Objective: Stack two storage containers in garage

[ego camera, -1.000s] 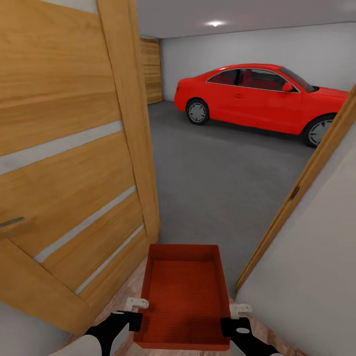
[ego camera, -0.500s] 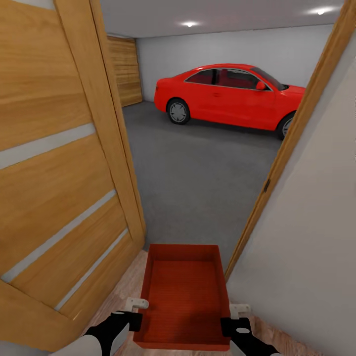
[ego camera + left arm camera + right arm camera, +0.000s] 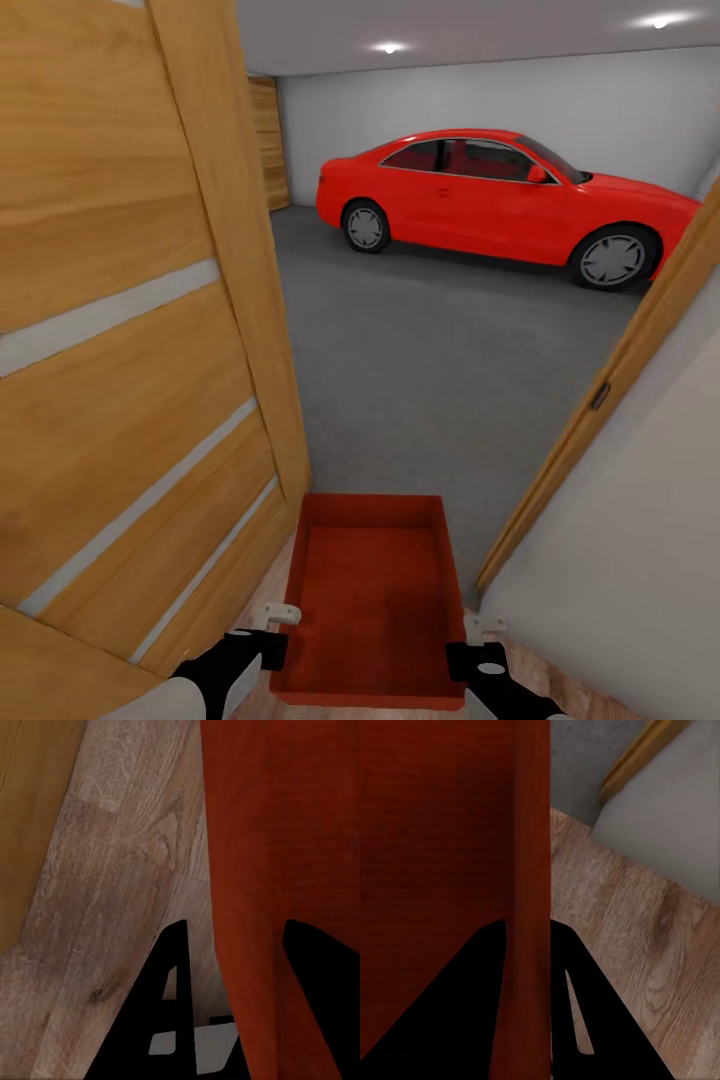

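Observation:
One orange-red storage container point(image 3: 370, 600) hangs low in front of me at the doorway, open side up and empty, in the head view. My left gripper point(image 3: 276, 632) is shut on its left wall and my right gripper point(image 3: 478, 642) on its right wall. In the left wrist view the black fingers point(image 3: 174, 1005) of the left gripper point(image 3: 240, 1012) straddle the container's red wall point(image 3: 255, 870). The right gripper point(image 3: 529, 1009) pinches the other wall point(image 3: 531, 855) the same way. Beyond the threshold lies the garage with its dark grey floor point(image 3: 430, 340).
An open wooden door point(image 3: 130, 350) stands close on my left. A wooden door frame point(image 3: 600, 400) and a pale wall point(image 3: 640, 560) close in on the right. A red car point(image 3: 500, 195) is parked at the garage's back wall. Light wood planks point(image 3: 112, 907) lie under the container.
The head view has swung right and then partly back left, so the door, frame and car shifted in the picture. The container stays held the same way between both grippers.

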